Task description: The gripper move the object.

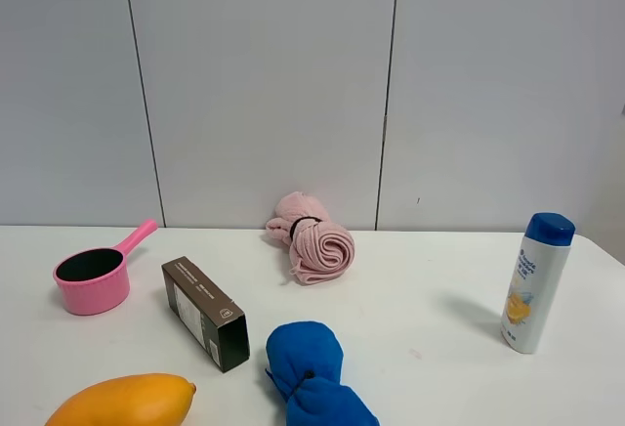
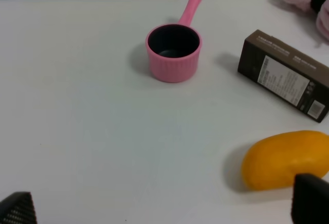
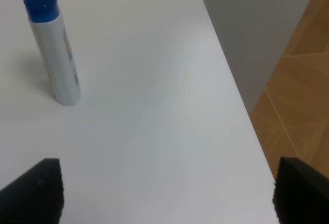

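The dark brown carton [image 1: 203, 313] with a white printed label lies flat on the white table, left of centre; it also shows in the left wrist view [image 2: 286, 75]. My left gripper [image 2: 164, 211] is open and empty, fingertips [image 2: 18, 208] wide apart, well back from the carton, over bare table. My right gripper [image 3: 164, 190] is open and empty, fingertips [image 3: 36, 188] wide apart, near the table's right edge by the white blue-capped bottle [image 3: 51, 47]. Neither arm shows in the exterior high view.
A pink saucepan [image 1: 93, 276] stands at the left, an orange mango [image 1: 122, 402] at the front left, a blue cloth bundle [image 1: 311, 372] at the front centre, a pink rolled cloth [image 1: 312, 240] at the back. The bottle [image 1: 535, 281] stands at the right. The table's right edge [image 3: 231, 80] drops to the floor.
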### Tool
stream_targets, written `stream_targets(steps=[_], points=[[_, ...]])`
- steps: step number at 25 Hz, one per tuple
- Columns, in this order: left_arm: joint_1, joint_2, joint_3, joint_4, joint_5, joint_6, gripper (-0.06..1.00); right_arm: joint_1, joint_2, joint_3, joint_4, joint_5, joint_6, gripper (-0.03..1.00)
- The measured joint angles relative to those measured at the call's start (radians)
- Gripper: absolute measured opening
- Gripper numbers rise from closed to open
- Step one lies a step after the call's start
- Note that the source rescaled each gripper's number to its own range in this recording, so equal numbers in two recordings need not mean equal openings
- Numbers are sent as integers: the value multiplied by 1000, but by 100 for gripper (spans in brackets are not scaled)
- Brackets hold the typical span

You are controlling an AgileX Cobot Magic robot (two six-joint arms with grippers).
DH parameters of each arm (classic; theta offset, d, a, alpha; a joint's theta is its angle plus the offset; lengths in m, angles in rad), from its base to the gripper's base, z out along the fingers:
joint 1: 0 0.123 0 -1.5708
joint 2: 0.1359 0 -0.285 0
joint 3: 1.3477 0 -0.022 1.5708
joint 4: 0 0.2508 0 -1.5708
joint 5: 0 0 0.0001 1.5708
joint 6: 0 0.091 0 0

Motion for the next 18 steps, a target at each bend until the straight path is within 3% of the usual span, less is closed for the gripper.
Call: stream_targets(steps=[18], points=[[0, 0, 0, 0, 0, 0, 100, 0, 0, 0, 0, 0, 0, 72]])
